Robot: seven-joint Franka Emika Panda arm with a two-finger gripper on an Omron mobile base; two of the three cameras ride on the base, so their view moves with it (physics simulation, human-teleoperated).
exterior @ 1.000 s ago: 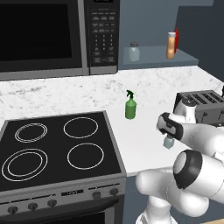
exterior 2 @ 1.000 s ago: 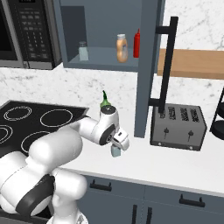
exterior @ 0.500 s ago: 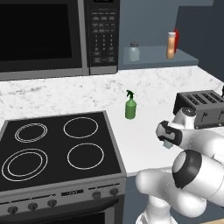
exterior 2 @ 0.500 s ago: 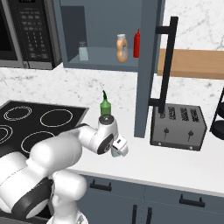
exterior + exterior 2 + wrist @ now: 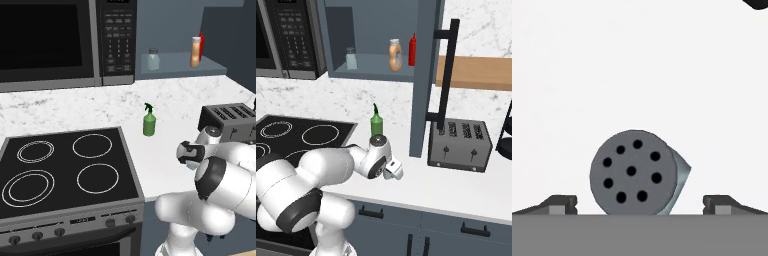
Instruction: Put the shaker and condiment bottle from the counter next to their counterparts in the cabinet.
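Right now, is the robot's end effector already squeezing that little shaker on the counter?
No: in the hand view the end effector is open, its two fingertips standing apart from the shaker on either side.

No lettering can be read anywhere: the microwave keypad (image 5: 118, 46) is a blur of tiny marks (its display too), and the condiment bottle (image 5: 395, 55) label band is blank.

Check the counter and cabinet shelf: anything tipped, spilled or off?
Nothing stands out. The green spray bottle and toaster sit upright on the counter. On the cabinet shelf the shaker, amber bottle and red squeeze bottle stand upright. Seen from above, the counter shaker sits between the open end effector tips.
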